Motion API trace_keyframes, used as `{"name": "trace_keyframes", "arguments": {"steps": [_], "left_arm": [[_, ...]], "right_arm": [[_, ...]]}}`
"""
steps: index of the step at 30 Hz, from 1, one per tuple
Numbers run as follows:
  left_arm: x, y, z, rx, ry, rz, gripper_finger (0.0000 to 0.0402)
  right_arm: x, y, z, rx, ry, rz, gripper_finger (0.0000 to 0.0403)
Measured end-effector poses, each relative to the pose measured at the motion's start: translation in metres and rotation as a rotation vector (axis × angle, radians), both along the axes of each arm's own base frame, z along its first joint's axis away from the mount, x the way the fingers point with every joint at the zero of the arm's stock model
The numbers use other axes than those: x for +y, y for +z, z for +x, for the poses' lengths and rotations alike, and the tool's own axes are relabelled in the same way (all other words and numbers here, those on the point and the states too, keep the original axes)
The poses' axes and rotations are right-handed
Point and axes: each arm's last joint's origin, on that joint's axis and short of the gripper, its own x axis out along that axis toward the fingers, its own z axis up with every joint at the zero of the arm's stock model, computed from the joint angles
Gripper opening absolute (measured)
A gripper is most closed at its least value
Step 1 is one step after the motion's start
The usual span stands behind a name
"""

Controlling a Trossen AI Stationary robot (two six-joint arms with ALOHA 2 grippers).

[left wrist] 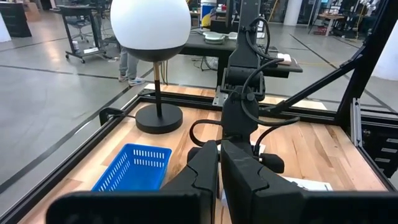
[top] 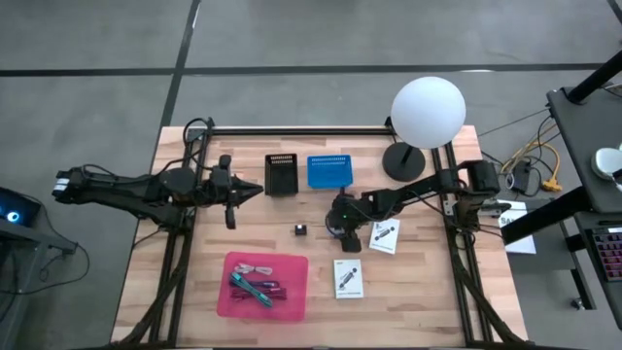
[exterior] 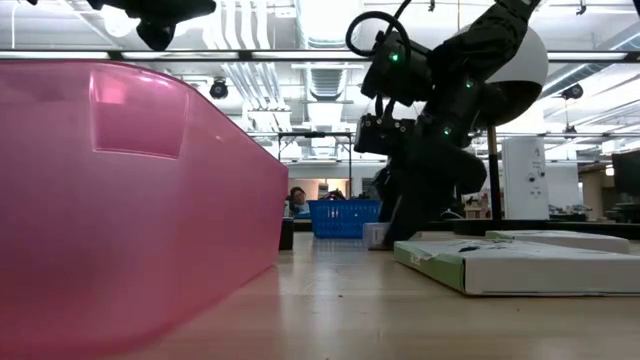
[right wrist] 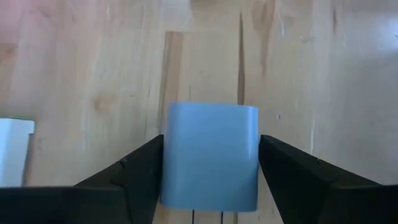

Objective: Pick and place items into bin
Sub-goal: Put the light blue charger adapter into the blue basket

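**benchrat:** Light blue cube (right wrist: 210, 155) is the one in play. It's on the bare wood mid-table, right under your right gripper (top: 342, 226), not far from the black cube (top: 300, 229) and the nearer white card (top: 384, 234). The fingers are spread wide with the cube sat squarely between them. The right wrist view puts each pad just beside a side face, but I can't tell if either one is touching. How do you reckon it'll handle?

**torque_tom:** Looks like a light, rigid little block to me, with smooth faces and rounded edges. I'd guess it's a bit slippery, and a crooked squeeze could make it squirt out. Take it on the two flat opposite sides, pads low and centred and well off the rounded corners. It doesn't look fragile, so you can close firmly.

**benchrat:** And the drop?

**torque_tom:** The pink bin (top: 233, 262) is at the front of the table, well apart from the cube, so you've got a carry ahead. Your left gripper (left wrist: 217, 168) is parked over by the black basket (top: 282, 173), fingers pressed together with nothing in them, so it's out of your way
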Motion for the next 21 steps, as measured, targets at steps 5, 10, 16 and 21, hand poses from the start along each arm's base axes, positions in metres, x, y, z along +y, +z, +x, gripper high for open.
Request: {"name": "trace_keyframes", "arguments": {"steps": [5,10,16,21], "left_arm": [[0.0,-0.001,0.001,0.005,0.0,0.001,0.0005],[0.0,-0.002,0.002,0.011,0.0,0.001,0.0005],[0.0,-0.001,0.002,0.011,0.0,0.002,0.0005],[0.0,-0.002,0.002,0.011,0.0,0.002,0.0005]], "right_arm": [[0.0,0.005,0.002,-0.004,-0.007,-0.007,0.0206],[-0.001,0.015,0.01,-0.027,-0.03,0.005,0.0181],[-0.019,0.041,0.028,-0.089,-0.166,0.025,0.0181],[-0.051,0.065,0.04,-0.152,-0.284,-0.007,0.0181]]}}
